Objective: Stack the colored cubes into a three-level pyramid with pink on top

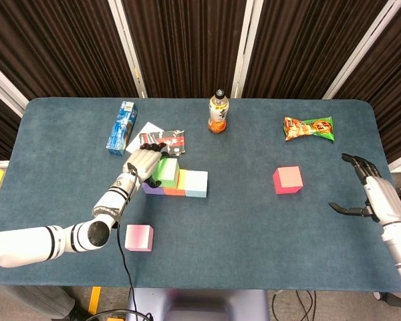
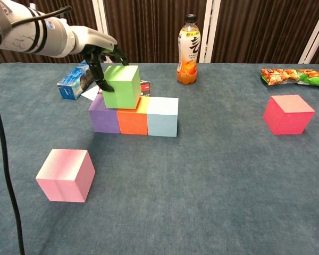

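1. A blue carton lies at the far left of the table, with a white sheet and a small red and black packet just beside it.
2. The left hand reaches in from the near left. In the chest view its dark fingers curl over the left face and top edge of the green cube, touching it. Whether the hand grips the cube or only presses on it cannot be told.
3. The green cube sits on the second level, slightly turned, straddling the purple cube and the orange cube.
4. The bottom row runs purple, orange, then light blue cube, all touching side by side. A strip of yellow shows behind the orange one.
5. A pale pink cube stands alone near the front edge, well apart from the row.
6. An orange drink bottle stands upright at the back, near the middle.
7. A deep pink cube sits alone on the right half of the table.
8. A snack bag lies flat at the far right rear.
9. The right hand hovers at the right edge, fingers spread wide, holding nothing.
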You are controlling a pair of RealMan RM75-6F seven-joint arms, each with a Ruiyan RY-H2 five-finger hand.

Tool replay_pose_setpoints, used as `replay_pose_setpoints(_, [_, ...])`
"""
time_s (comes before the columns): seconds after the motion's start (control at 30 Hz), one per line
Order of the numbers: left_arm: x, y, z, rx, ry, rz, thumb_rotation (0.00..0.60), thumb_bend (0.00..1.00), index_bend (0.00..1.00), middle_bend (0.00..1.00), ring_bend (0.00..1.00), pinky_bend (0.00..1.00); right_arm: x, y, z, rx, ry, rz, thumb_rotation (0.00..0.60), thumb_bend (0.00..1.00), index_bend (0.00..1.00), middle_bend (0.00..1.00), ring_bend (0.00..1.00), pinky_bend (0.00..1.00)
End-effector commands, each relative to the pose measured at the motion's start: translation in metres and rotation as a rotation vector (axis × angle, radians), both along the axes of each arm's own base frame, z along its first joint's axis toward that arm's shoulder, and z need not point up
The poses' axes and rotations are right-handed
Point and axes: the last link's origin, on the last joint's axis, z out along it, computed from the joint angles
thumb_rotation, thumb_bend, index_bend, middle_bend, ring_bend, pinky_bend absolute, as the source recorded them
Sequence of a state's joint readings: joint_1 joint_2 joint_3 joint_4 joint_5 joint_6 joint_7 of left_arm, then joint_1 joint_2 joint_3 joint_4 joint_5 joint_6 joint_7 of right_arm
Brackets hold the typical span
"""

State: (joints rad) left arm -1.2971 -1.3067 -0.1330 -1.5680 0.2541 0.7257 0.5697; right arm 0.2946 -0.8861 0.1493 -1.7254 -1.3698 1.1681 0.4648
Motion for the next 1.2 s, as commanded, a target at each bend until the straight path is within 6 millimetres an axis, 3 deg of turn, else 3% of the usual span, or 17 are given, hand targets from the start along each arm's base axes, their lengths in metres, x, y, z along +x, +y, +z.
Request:
replay_pose_setpoints(0.03, [0.0001,-0.0005,-0.0023,-0.003,0.005,0.005,0.6,0.31,0.29,0.03,0.0,0.07,-0.0002,-0.0001,0.0001,0.0,0.001,-0.001,0.6,0.27,0.16,0.2,0.04,0.12])
replay_pose_setpoints(1.07, [0.0021,-0.0023,-0.0061,0.014,0.042,0.021,0.6,0.31,0.27,0.02,0.0,0.07,-0.0011,-0.0022,-0.0009,0.011,0.003,-0.002,0.6,0.27,0.16,0.2,0.04,0.12])
replay_pose_setpoints(1.2, [0.0011,-0.0025,-0.0075,0.015,0.048,0.024,0.6,0.31,0.23,0.01,0.0,0.08,-0.0019,-0.002,-0.0008,0.01,0.003,-0.003,0.6,0.27,0.16,0.2,0.04,0.12])
